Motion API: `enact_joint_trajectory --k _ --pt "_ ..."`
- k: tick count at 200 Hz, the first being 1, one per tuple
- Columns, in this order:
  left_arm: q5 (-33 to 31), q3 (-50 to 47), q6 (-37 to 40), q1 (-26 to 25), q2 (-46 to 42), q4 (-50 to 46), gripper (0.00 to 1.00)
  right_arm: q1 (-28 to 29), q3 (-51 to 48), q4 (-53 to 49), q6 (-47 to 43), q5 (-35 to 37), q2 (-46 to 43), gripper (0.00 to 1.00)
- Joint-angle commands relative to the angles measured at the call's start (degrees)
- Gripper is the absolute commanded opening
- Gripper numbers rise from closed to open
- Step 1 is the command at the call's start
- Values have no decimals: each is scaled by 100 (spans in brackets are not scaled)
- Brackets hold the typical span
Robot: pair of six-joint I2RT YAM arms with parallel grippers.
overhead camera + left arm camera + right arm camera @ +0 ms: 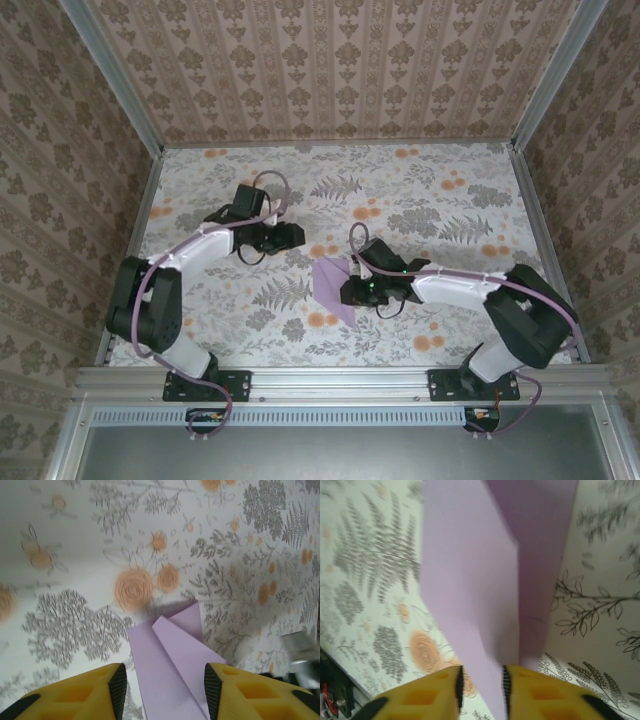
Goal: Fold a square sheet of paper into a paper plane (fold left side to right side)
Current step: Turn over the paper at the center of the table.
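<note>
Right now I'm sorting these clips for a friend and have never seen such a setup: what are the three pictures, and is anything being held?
Two robot arms are bolted at the near edge of a table covered in flowered cloth. The top view looks down from above and behind them. The other two views come from a camera on each wrist, so the yellow blocks at the bottom are that arm's own fingers. A lilac paper plane, partly folded, lies between the arms. The right gripper has its fingers either side of the paper's edge with a narrow gap; whether it pinches is unclear. The left gripper stands part open above the cloth, to the left of the paper, holding nothing.
</note>
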Motion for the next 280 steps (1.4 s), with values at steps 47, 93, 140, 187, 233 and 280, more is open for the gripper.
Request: enact_joint_trajectory --k 47,93,140,187,233,280 --pt "127 -1133 -1230 -842 -170 1116 53 -427 13 -407 -610 535 -514 54" --pt "129 -870 -1325 -1159 498 1404 53 -425 22 2 -574 115 -314 54" --pt "76 -743 -1360 -1257 779 1482 53 -427 370 265 -585 -100 366 50" --pt "73 -678 -1362 -1293 904 1483 54 -430 557 304 -635 -101 655 27" --pt "142 -483 -1359 -1366 1087 1499 55 -436 490 1 -759 207 503 8" --pt "177 -265 -1342 -1436 1329 1519 55 -489 359 -56 -726 257 369 8"
